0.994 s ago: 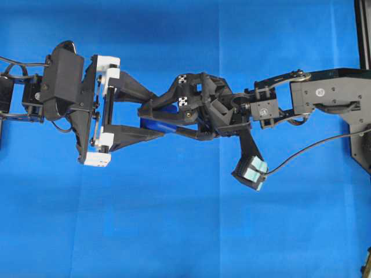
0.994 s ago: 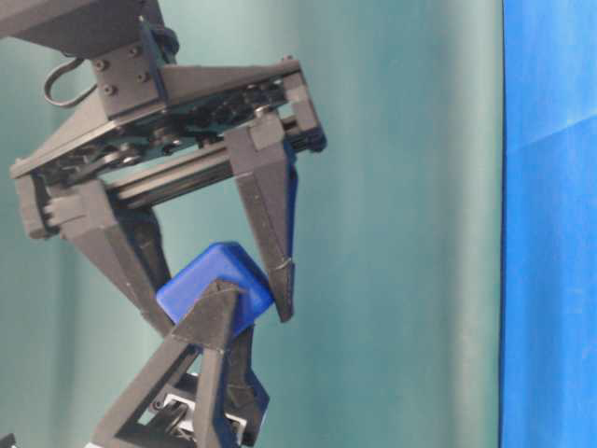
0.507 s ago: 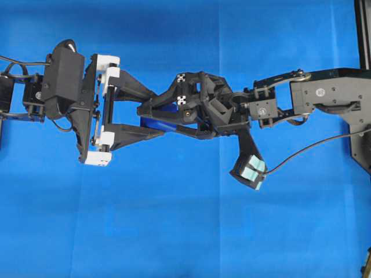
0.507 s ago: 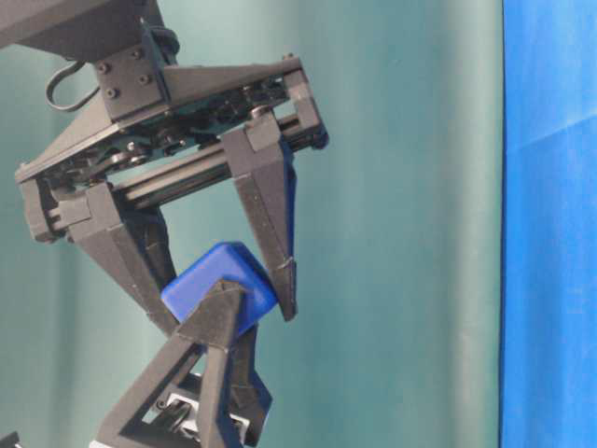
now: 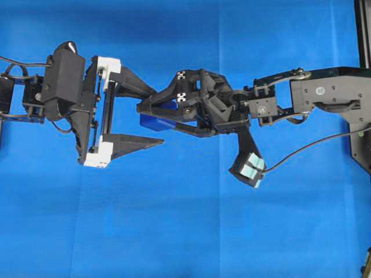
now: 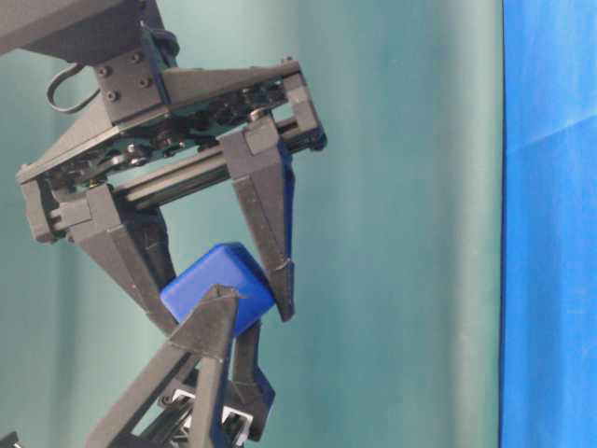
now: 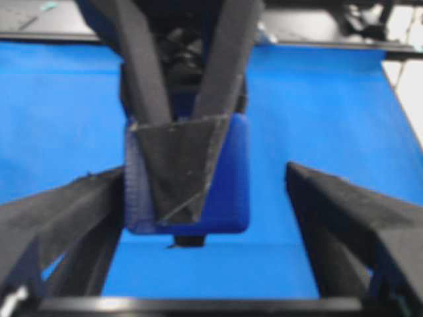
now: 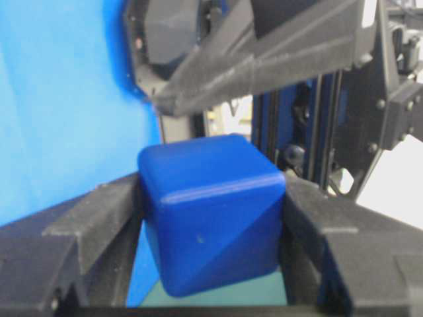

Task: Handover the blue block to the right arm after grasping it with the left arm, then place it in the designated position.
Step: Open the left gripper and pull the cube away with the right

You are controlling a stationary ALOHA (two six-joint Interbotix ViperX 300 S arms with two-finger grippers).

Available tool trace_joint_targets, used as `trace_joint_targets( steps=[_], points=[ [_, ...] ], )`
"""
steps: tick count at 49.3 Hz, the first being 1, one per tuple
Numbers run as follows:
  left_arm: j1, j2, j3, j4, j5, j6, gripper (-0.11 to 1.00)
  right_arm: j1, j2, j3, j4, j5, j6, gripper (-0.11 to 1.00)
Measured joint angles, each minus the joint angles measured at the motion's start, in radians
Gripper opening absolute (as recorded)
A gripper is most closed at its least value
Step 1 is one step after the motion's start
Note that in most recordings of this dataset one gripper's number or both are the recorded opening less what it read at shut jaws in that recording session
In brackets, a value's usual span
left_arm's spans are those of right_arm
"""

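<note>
The blue block (image 5: pixel 152 121) hangs in mid-air above the cloth, and my right gripper (image 5: pixel 145 114) is shut on it. In the right wrist view the block (image 8: pixel 211 211) fills the span between both black fingers (image 8: pixel 99 224). My left gripper (image 5: pixel 157 116), the one with white brackets, stands open around the block. In the left wrist view its right finger (image 7: pixel 344 211) is clear of the block (image 7: pixel 231 178), while the left finger sits close against the other side. From table level the block (image 6: pixel 219 280) sits pinched between the right gripper's fingers (image 6: pixel 275 243).
Blue cloth (image 5: pixel 174 220) covers the table under both arms. The right arm's teal-grey cap (image 5: pixel 250 169) hangs below its wrist with a cable (image 5: pixel 313 147) trailing right. A black frame post (image 5: pixel 364 29) stands at the right edge.
My left gripper's jaws have spread wide, and its near finger has swung away from the block. The right gripper keeps its hold, and the block has barely shifted.
</note>
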Motion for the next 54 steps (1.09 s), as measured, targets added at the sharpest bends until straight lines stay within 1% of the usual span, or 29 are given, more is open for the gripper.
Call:
trace_joint_targets(
  steps=[21, 28, 33, 54],
  points=[
    [0.0, 0.0, -0.002, 0.0, -0.003, -0.002, 0.93, 0.003, 0.0, 0.0, 0.0, 0.002, 0.0, 0.48],
    [0.0, -0.011, 0.0, 0.0, -0.005, -0.002, 0.93, 0.005, -0.025, 0.008, 0.0, 0.021, 0.0, 0.48],
    [0.0, -0.029, 0.009, 0.0, -0.005, -0.002, 0.93, 0.009, -0.055, 0.032, 0.0, 0.035, 0.0, 0.48],
    [-0.002, -0.097, 0.06, 0.0, -0.005, -0.002, 0.93, 0.026, -0.255, 0.199, 0.002, 0.097, 0.008, 0.48]
  ],
)
